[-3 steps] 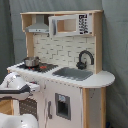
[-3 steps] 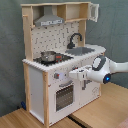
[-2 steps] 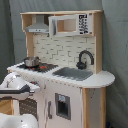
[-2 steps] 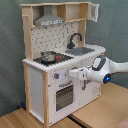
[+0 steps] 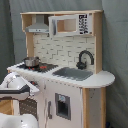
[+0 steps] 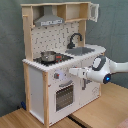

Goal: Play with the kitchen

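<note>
Grey fabric hangs as a backdrop behind the scene in both exterior views, and a light wooden table (image 6: 102,107) carries the toy in the second exterior view. Seen there, the white hand (image 6: 73,72) of the robot arm is held against the front of the large white and light-wood toy play kitchen (image 6: 62,55), just below the worktop edge and above the oven door (image 6: 64,96); whether it is released or clenched cannot be told. A small round knob (image 6: 56,76) is seen on the front panel just to the second exterior view's left of the hand. Behind the hand, the rounded white wrist with a blue light (image 6: 102,70) is seen stretching away to the second exterior view's right. In the first exterior view only the white arm body (image 5: 17,86) is seen at the lower left, in front of the kitchen's oven side. On the stovetop a small metal pot (image 6: 48,55) is placed. Beside it, the grey sink (image 5: 73,73) is set into the worktop, with the black curved faucet (image 5: 84,58) behind it. Higher up, a grey hood (image 6: 49,19) is mounted over the stove, next to an open upper shelf (image 5: 62,25)
</note>
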Robot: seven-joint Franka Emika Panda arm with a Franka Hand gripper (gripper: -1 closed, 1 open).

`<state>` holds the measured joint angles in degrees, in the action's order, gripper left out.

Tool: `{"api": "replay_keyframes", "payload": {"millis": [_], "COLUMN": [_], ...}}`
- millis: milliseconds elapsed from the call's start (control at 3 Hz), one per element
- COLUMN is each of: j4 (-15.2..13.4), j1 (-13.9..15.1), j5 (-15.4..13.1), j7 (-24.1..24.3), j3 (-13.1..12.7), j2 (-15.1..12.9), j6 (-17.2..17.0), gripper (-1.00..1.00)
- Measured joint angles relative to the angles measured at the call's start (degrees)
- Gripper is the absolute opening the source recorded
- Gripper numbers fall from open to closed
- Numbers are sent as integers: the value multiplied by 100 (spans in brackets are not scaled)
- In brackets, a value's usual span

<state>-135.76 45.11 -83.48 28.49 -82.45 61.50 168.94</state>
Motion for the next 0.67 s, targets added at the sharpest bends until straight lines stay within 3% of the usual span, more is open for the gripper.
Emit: {"api": "replay_keyframes", "payload": {"millis": [667], "j4": [-1], "j1": [-8], "j5": [0], "j7": [1200], "j3": [2], "j2": [0], "j6": [0], "gripper": [-100]}}
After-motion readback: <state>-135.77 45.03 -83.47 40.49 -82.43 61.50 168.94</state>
